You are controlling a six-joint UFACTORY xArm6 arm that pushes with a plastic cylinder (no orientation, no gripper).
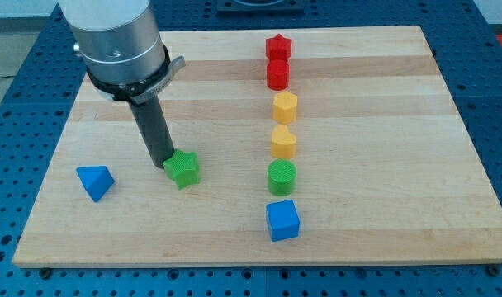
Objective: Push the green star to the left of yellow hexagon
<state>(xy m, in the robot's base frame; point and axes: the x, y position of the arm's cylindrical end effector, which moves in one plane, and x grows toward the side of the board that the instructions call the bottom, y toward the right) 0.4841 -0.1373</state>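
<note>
**Ana:** Wood, pale and striped, that is what the counter (383,124) is made of. It is a big flat board. Under it and all around it is a blue base (11,124) full of little holes.

**Ben:** Where is the green star (183,169)?

**Ana:** On the view's left half of the board, a bit below the middle. My tip (167,165) is right at its left edge, touching it or just about.

**Ben:** Is there a claw?

**Ana:** No claw shows. The arm ends in a dark rod under a fat grey tube (119,37), so I cannot tell you wide or narrow.

**Ben:** And the other blocks?

**Ana:** They stand in a line going down the board, right of the star. At the top is a red star (278,46), with a red block (277,74) touching it below. Then a yellow hexagon (285,106), then a second yellow block (284,142), then a green round block (281,177), and a blue cube (282,219) at the bottom.

**Ben:** Anything else?

**Ana:** A blue triangle block (95,181) sits alone, near the board's left edge, left of my tip. The green star is well apart from the yellow hexagon, lower down and to its left.
</note>
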